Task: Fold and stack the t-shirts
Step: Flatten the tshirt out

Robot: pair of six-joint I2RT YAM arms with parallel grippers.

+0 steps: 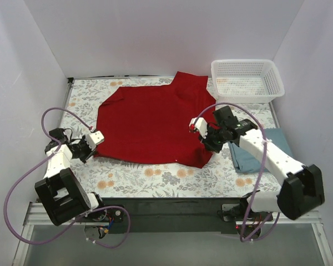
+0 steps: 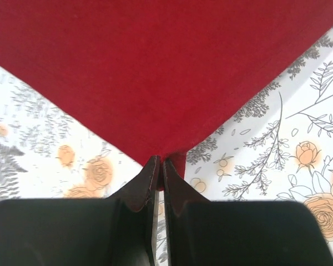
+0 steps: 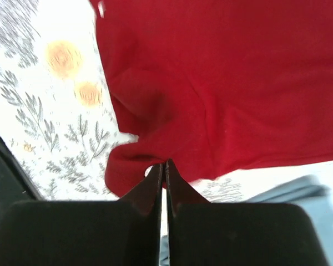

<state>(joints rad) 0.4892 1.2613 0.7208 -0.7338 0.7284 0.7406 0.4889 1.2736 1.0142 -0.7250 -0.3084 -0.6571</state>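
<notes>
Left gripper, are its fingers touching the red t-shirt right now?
Touching. The left wrist view shows the left fingers shut on a corner of the red t-shirt, cloth pinched between their tips.

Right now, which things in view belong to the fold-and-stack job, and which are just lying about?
Job:
- red t-shirt, spread flat mid-table
- blue-grey t-shirt, apparently folded, at the right, partly under the right arm

Lying about:
- white basket, far right corner, looks empty
- floral table cover
</notes>
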